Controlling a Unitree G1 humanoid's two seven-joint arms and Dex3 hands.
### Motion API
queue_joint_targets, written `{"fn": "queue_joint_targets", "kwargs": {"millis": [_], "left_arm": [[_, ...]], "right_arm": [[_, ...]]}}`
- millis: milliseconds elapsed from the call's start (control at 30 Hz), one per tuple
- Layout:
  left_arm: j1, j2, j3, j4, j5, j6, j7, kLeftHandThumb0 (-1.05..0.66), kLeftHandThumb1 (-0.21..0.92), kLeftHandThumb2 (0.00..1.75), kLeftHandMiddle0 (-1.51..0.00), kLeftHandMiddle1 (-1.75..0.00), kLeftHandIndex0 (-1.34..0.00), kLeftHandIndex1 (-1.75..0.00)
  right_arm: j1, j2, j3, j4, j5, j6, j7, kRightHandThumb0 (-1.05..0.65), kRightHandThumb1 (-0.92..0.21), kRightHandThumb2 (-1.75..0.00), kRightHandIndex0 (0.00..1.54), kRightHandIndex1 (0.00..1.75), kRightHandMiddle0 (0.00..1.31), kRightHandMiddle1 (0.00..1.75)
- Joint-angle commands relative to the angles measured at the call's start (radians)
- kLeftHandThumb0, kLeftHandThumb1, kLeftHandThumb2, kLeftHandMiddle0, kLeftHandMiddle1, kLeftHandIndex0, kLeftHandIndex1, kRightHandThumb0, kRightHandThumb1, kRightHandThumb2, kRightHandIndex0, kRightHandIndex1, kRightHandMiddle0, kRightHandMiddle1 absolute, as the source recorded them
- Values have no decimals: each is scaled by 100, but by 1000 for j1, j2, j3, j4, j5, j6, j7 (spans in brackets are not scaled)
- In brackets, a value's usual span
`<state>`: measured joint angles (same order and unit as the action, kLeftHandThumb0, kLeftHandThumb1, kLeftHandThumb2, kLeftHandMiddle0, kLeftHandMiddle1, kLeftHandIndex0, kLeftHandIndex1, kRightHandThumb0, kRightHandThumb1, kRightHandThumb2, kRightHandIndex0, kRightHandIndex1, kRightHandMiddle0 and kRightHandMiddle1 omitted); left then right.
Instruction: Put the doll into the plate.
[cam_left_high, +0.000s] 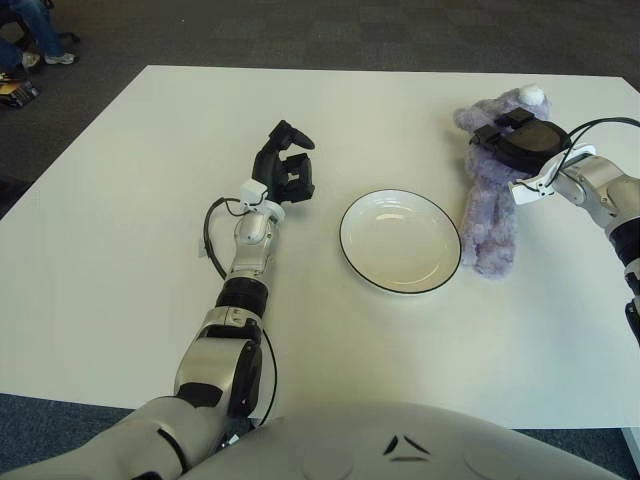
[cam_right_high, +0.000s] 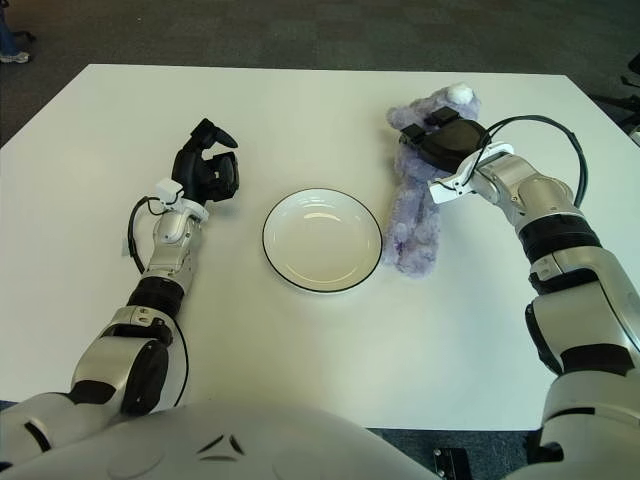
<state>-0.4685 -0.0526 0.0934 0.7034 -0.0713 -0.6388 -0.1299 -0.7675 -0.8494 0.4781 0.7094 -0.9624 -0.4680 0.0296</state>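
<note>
A purple plush doll (cam_left_high: 490, 215) lies stretched out on the white table, just right of a white plate (cam_left_high: 398, 242) with a dark rim. The plate holds nothing. My right hand (cam_left_high: 515, 140) sits palm down over the doll's chest and neck, with its black fingers (cam_left_high: 487, 131) reaching across the plush and not closed around it. The doll's white-tipped head (cam_right_high: 455, 97) shows just beyond that hand. My left hand (cam_left_high: 285, 165) stays idle left of the plate, relaxed and holding nothing.
The white table (cam_left_high: 150, 250) reaches its far edge just beyond the doll's head and its right edge near my right forearm (cam_left_high: 600, 190). Dark carpet surrounds it. A person's legs (cam_left_high: 30, 40) show at the far left corner.
</note>
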Motion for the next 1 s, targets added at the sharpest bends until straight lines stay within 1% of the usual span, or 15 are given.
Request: {"fn": "queue_joint_targets", "kwargs": {"millis": [0, 100, 167, 333, 367, 433, 567, 667, 700, 733, 767, 800, 833, 900, 967], "left_arm": [[63, -19, 2, 44, -18, -14, -5, -42, 52, 106, -121, -175, -46, -175], [62, -19, 2, 46, -16, -17, -3, -42, 51, 107, -120, -175, -46, -175], [62, -19, 2, 47, -13, -17, 0, -42, 51, 107, -120, -175, -46, -175], [61, -18, 1, 48, -11, -19, 2, -42, 51, 107, -120, -175, -46, -175], [61, -18, 1, 48, -11, -20, 2, -42, 51, 108, -120, -175, -46, -175], [61, -18, 1, 48, -11, -21, 2, -42, 50, 108, -120, -175, -47, -175], [61, -18, 2, 50, -12, -21, 1, -42, 50, 108, -121, -175, -47, -175], [60, -19, 2, 51, -13, -21, 1, -42, 50, 109, -121, -175, -47, -175], [60, -19, 3, 51, -13, -22, 1, -42, 50, 109, -121, -175, -47, -175], [60, -20, 3, 52, -14, -21, 1, -42, 50, 109, -121, -175, -47, -175], [60, -20, 4, 52, -15, -21, 2, -42, 50, 109, -121, -175, -47, -175], [60, -20, 4, 52, -15, -20, 2, -42, 50, 109, -121, -175, -47, -175], [60, -21, 4, 51, -15, -20, 2, -42, 50, 109, -121, -175, -47, -175], [60, -21, 4, 51, -16, -18, 1, -42, 50, 109, -121, -175, -47, -175], [60, -21, 4, 51, -16, -17, 1, -42, 50, 109, -121, -175, -47, -175]], "right_arm": [[42, -20, -16, -58, 30, 16, 60, 20, -13, -143, 0, 116, 7, 142], [57, -22, -26, -88, 42, 31, 85, 22, -13, -145, 0, 125, 14, 150], [75, -26, -40, -135, 57, 49, 122, 23, -14, -147, 0, 129, 17, 156], [92, -27, -53, -170, 64, 78, 155, 25, -15, -151, 0, 142, 24, 169], [96, -28, -56, -178, 66, 82, 160, 26, -15, -151, 0, 147, 28, 171], [106, -30, -64, -194, 71, 87, 170, 26, -15, -152, 0, 153, 32, 173], [114, -36, -72, -192, 71, 78, 156, 27, -16, -153, 0, 165, 40, 174], [116, -36, -74, -193, 70, 74, 143, 27, -16, -154, 0, 170, 43, 175], [117, -35, -74, -193, 69, 71, 135, 27, -16, -153, 5, 172, 47, 175], [120, -34, -76, -194, 69, 69, 123, 27, -16, -153, 7, 172, 48, 175], [121, -34, -77, -194, 69, 67, 115, 33, -26, -140, 23, 173, 54, 175], [123, -35, -78, -194, 68, 66, 107, 35, -29, -135, 28, 173, 55, 175], [124, -35, -78, -194, 67, 65, 101, 38, -33, -130, 37, 174, 60, 175], [132, -35, -84, -192, 68, 67, 77, 43, -35, -127, 48, 174, 67, 175], [134, -33, -86, -189, 68, 65, 57, 44, -34, -128, 53, 174, 72, 175]]}}
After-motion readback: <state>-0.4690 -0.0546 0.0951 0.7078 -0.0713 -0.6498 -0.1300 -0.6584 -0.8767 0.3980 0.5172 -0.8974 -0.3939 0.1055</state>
